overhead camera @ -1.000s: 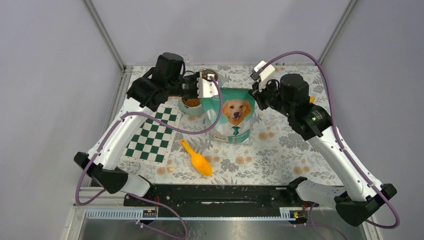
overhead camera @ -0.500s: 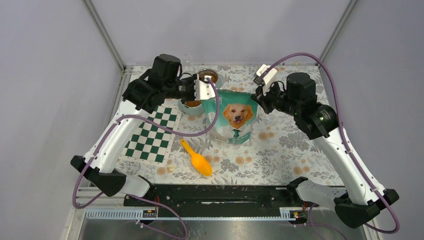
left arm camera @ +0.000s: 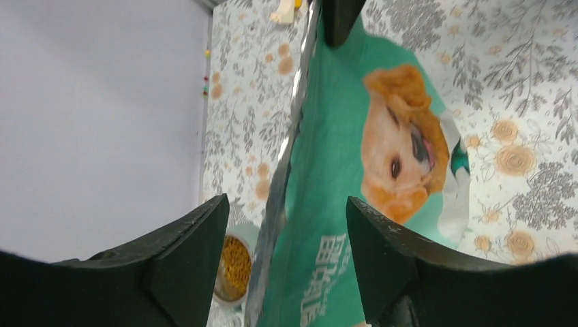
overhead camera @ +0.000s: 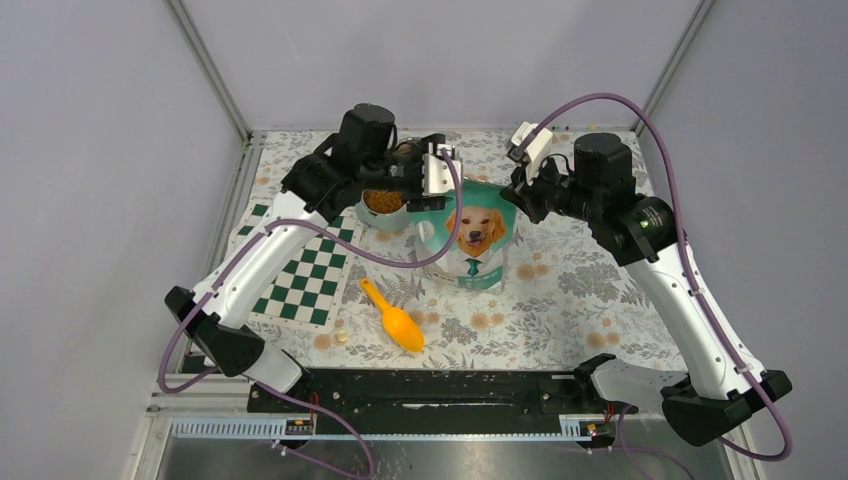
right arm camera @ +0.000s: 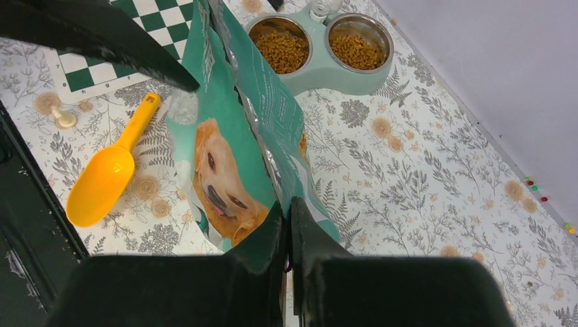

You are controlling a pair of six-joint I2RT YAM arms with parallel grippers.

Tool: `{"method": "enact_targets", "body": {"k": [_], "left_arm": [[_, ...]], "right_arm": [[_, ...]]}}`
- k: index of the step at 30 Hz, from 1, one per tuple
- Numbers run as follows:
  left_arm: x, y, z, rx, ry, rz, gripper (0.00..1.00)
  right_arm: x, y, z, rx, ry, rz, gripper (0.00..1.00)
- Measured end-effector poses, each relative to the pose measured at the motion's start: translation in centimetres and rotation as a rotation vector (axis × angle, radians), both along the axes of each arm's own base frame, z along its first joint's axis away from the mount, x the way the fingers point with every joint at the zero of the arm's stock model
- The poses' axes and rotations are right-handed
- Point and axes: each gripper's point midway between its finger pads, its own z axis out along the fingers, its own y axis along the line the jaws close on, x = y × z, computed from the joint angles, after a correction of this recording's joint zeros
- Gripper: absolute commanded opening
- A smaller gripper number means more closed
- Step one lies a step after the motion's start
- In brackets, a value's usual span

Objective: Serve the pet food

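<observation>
Holding: right jaws clenched on the pouch (overhead camera: 470,235) top edge, 3 o'clock end.
Left jaws: released, spread either side of that edge's 9 o'clock end.
Kibble (right arm camera: 281,49): in the double bowl (right arm camera: 320,82), 11 o'clock of the pouch.

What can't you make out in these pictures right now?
- How full the pouch is: no view looks inside it.
- The feeder, top view: its far bowl is mostly covered by the left arm.
- The feeder, left wrist view: only a sliver of one bowl shows, cut off by a finger of the left gripper and the pouch.
- A small beige piece near the checkered mat: too small to name.
</observation>
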Motion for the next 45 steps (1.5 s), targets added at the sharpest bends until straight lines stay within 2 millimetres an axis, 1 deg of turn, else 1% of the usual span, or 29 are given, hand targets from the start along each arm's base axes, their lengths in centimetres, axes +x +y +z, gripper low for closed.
{"method": "enact_targets", "body": {"k": [2, 5, 7, 11, 14, 17, 21, 22, 23, 25, 27, 28, 30, 32, 34, 36, 41, 43, 45], "left_arm": [[-0.2, -1.0, 0.1, -0.021, 0.008, -0.026, 0.65], [-0.5, -2.7, -0.1, -0.047, 0.029, -0.065, 0.62], [-0.7, -3.9, -0.4, -0.06, 0.046, -0.088, 0.56], [-1.0, -5.7, -1.2, -0.073, 0.08, -0.119, 0.43], [-1.3, -6.5, -1.5, -0.078, 0.103, -0.135, 0.25], [-1.5, -6.9, -1.6, -0.082, 0.121, -0.143, 0.2], [-1.6, -7.0, -1.5, -0.086, 0.124, -0.143, 0.0], [-1.6, -7.1, -1.5, -0.087, 0.127, -0.142, 0.0], [-1.6, -7.1, -1.5, -0.086, 0.127, -0.142, 0.0], [-1.6, -7.1, -1.5, -0.086, 0.127, -0.14, 0.0], [-1.6, -7.1, -1.5, -0.085, 0.127, -0.139, 0.0], [-1.6, -7.1, -1.5, -0.085, 0.126, -0.138, 0.03], [-1.5, -7.1, -1.5, -0.085, 0.124, -0.135, 0.13], [-1.5, -7.1, -1.5, -0.085, 0.118, -0.134, 0.28], [-1.3, -7.1, -1.2, -0.091, 0.104, -0.133, 0.32], [-1.2, -7.2, -1.0, -0.096, 0.099, -0.132, 0.34], [-1.1, -7.2, -0.7, -0.102, 0.093, -0.13, 0.35], [-1.1, -7.2, -0.6, -0.102, 0.091, -0.129, 0.33], [-1.1, -7.2, -0.7, -0.101, 0.091, -0.125, 0.28]], "right_arm": [[0.0, 0.1, 0.0, 0.002, 0.003, 0.007, 0.0], [-0.1, 0.2, 0.0, 0.003, 0.002, 0.014, 0.0], [-0.1, 0.2, 0.0, 0.004, 0.002, 0.015, 0.0], [-0.1, 0.2, 0.1, 0.005, 0.0, 0.015, 0.0], [0.0, 0.2, 0.1, 0.006, 0.0, 0.015, 0.0], [0.0, 0.2, 0.1, 0.005, -0.001, 0.013, 0.0], [0.0, 0.2, 0.0, 0.004, -0.004, 0.013, 0.0], [0.0, 0.1, 0.0, 0.003, -0.005, 0.014, 0.01], [0.0, 0.1, 0.0, 0.001, -0.006, 0.016, 0.11], [0.0, 0.1, 0.0, -0.003, -0.007, 0.018, 0.23], [0.0, 0.2, 0.2, -0.002, -0.016, 0.024, 0.3], [-0.1, 0.3, 0.5, 0.002, -0.024, 0.031, 0.32], [-0.3, 0.5, 1.3, 0.011, -0.044, 0.05, 0.34], [-0.3, 0.6, 2.3, 0.016, -0.065, 0.063, 0.34], [-0.1, 0.8, 3.1, 0.02, -0.084, 0.073, 0.34], [0.2, 1.0, 3.2, 0.016, -0.088, 0.078, 0.33], [0.6, 1.2, 1.9, -0.018, -0.056, 0.094, 0.34], [0.8, 1.3, 1.6, -0.028, -0.053, 0.098, 0.35], [0.8, 1.2, 1.5, -0.034, -0.057, 0.101, 0.37]]}}
